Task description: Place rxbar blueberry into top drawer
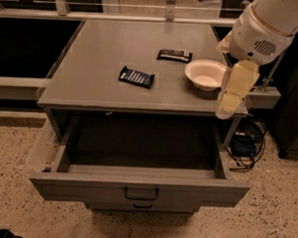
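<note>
The rxbar blueberry (pixel 136 76), a flat navy-blue wrapped bar with white lettering, lies on the grey cabinet top (pixel 102 54) left of centre. The top drawer (pixel 141 190) is pulled out toward the front, with a dark bare interior and a black loop handle (pixel 141 193). My arm comes in from the upper right. Its cream-coloured gripper (pixel 225 110) hangs down over the cabinet's right front corner, right of the bar and apart from it.
A white bowl (pixel 205 74) sits on the cabinet top by my gripper. A black-brown wrapped bar (pixel 174 55) lies behind it. A lower drawer handle (pixel 142 206) shows beneath. Cables and a dark box (pixel 244 142) lie on the speckled floor at right.
</note>
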